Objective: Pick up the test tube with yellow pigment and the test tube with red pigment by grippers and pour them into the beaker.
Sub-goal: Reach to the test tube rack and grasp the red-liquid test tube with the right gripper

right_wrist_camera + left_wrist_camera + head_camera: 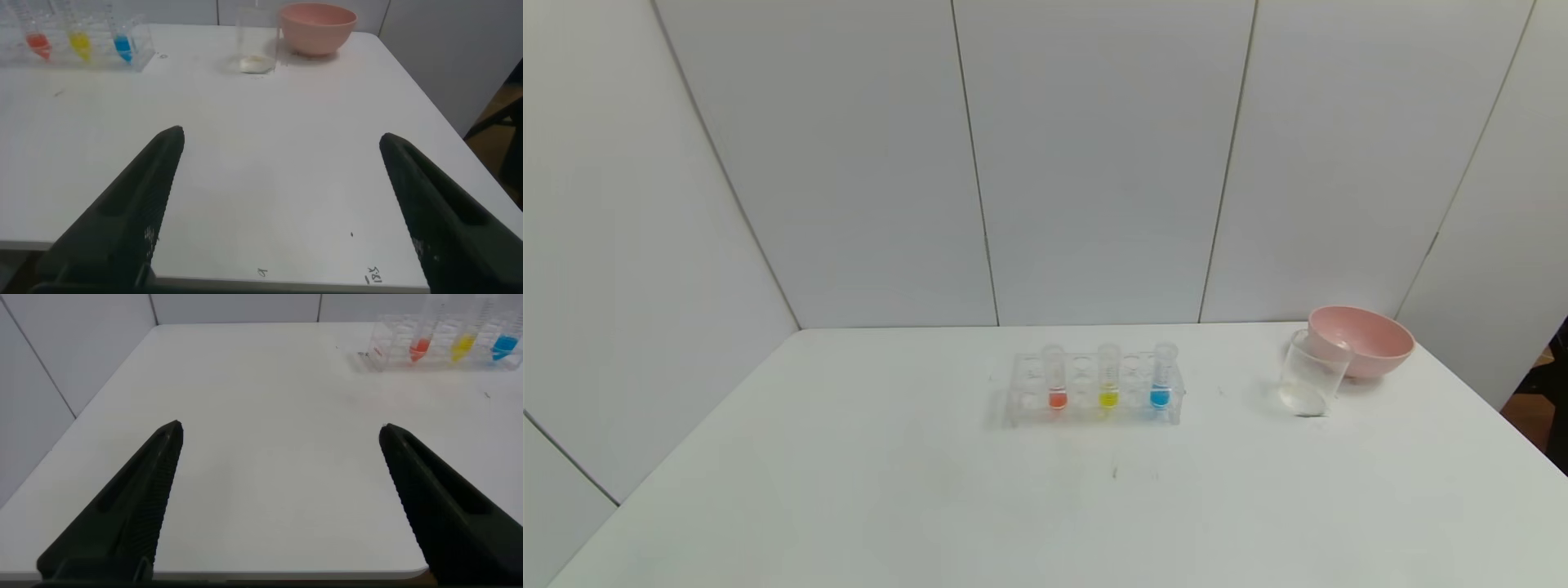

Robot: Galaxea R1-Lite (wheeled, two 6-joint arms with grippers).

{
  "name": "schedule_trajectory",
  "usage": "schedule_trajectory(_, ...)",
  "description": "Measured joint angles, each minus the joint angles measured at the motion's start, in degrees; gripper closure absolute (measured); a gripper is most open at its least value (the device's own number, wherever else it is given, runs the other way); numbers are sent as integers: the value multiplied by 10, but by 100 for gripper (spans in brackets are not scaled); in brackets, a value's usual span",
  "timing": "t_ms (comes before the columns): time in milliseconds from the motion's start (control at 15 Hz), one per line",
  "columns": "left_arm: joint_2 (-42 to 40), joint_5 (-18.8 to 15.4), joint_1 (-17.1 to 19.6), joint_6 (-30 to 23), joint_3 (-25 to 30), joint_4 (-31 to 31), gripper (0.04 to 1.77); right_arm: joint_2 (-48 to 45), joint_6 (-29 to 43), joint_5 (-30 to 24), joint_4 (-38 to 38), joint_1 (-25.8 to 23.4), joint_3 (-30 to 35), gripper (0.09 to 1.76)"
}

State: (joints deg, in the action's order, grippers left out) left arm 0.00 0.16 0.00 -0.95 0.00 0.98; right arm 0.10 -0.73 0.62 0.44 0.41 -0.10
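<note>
With both grippers, left (278,490) and right (278,204), spread empty, the yellow tube (1108,377) ahead should be approached squarely and pinched below its rim.

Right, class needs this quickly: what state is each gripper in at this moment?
Left gripper: open, holding nothing, over the near left of the table.
Right gripper: open, holding nothing, over the near right of the table.

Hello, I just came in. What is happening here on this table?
Nothing is being handled yet. The left gripper and the right gripper both hang open over the near side of the white table, holding nothing. The test tube with red pigment, the test tube with yellow pigment and a blue tube stand upright in a clear rack. The beaker waits to the right, before a pink bowl.
</note>
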Motion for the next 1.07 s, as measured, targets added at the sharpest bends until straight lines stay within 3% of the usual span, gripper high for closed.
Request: schedule_trajectory(1067,0,0,0,0,0,0,9,1,4,3,0,-2,-1,14)
